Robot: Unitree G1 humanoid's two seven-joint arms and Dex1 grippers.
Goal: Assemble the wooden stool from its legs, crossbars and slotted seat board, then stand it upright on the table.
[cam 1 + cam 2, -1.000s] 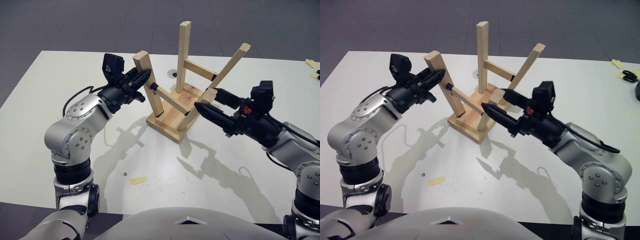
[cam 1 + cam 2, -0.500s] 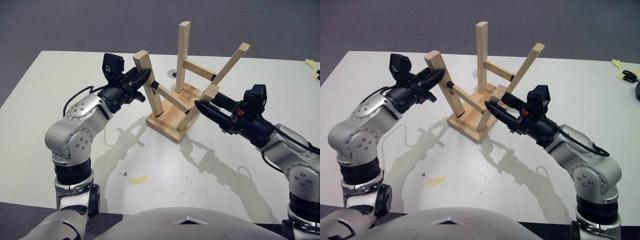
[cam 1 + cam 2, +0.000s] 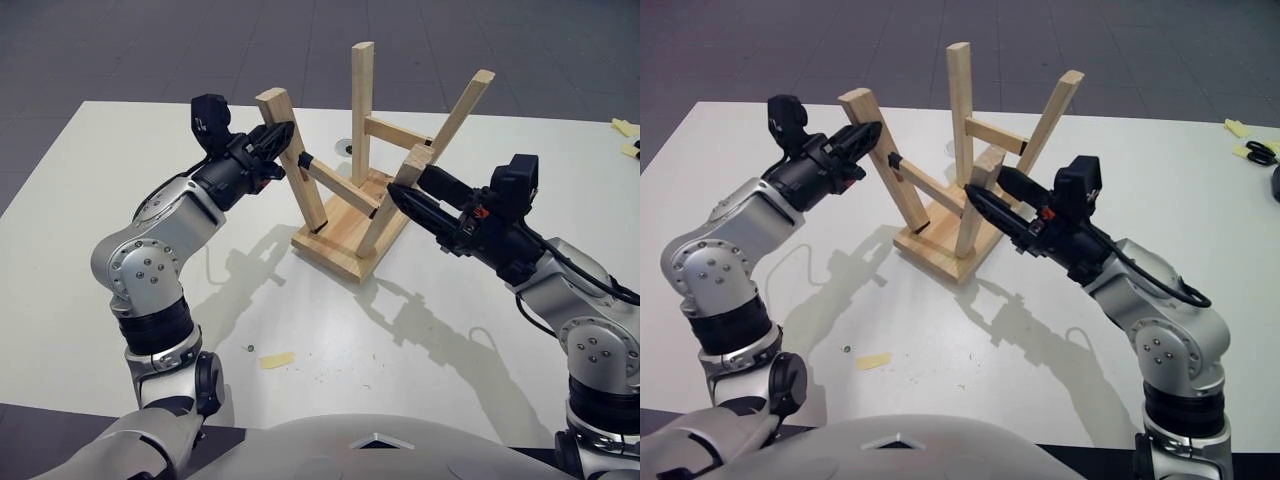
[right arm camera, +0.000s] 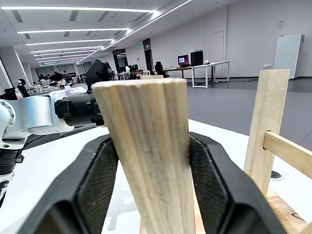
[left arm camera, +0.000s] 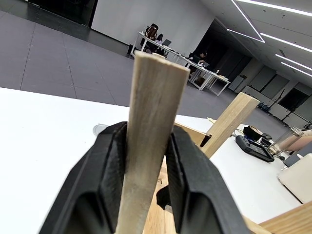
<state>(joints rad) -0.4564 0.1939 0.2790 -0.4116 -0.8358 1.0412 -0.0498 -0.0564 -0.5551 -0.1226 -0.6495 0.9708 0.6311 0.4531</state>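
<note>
1. Tape scrap point(image 3: 277, 359) and a small dark speck point(image 3: 249, 348), perhaps a screw, lie on the worktop point(image 3: 120, 140) nearest the robot. Both are well short of the two sets of jaws and apart from the stool, and neither looks needed.
2. Right jaws are clamped on the top end of the near right leg point(image 3: 390, 212), with a finger point(image 4: 100, 190) pressed to each side of the wood.
3. Seat board point(image 3: 340, 250) rests on the worktop below and between the two sets of jaws, with all four legs rising from it, so the stool is upside down. I cannot tell whether the board lies flat or is tipped on one edge.
4. Left jaws are closed on the near left leg point(image 3: 295, 165), just below its top end; the wood fills the gap between the fingers point(image 5: 105, 175).
5. One crossbar point(image 3: 340, 185) runs between the two gripped legs, lower than both sets of jaws. A second crossbar point(image 3: 395, 133) joins the far upright leg point(image 3: 361, 110) and the far slanted leg point(image 3: 462, 105), beyond the jaws.
6. By my reading the fitting is not done: the near crossbar's black left end is not yet seated in the near left leg, though there is no loose part on the worktop. What is left is to seat that end, then the turn-over, lifting and rotating the stool so it stands on its legs. Gripping the two near legs seems to suit that step.
</note>
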